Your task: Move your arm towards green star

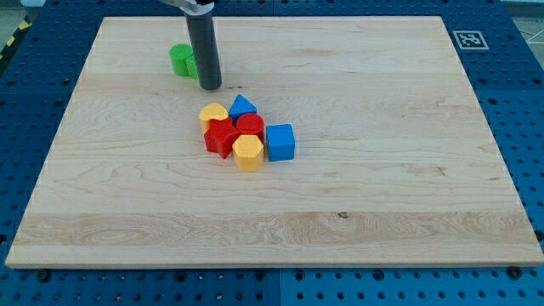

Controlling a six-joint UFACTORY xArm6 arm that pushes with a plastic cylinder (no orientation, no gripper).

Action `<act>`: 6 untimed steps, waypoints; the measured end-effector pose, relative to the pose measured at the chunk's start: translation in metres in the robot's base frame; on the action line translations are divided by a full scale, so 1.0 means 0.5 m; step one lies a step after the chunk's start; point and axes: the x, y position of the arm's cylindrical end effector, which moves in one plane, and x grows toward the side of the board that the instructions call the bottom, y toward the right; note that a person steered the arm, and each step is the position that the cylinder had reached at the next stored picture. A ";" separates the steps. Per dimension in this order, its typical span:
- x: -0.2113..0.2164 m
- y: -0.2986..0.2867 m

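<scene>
The green star [182, 60] lies near the view's top left of the wooden board [382, 170], partly hidden behind my rod. My tip [211, 87] rests on the board just to the right of and slightly below the green star, almost touching it. A cluster of blocks sits below and right of the tip: a yellow heart-like block [212, 114], a blue triangle-like block [242, 106], a red round block [250, 126], a red star-like block [221, 138], a yellow hexagon [247, 153] and a blue cube [280, 142].
A small black-and-white marker tag [468, 39] sits at the board's top right corner. The board lies on a blue perforated table [527, 102].
</scene>
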 end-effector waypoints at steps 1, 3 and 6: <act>0.000 0.042; -0.002 0.166; -0.025 0.065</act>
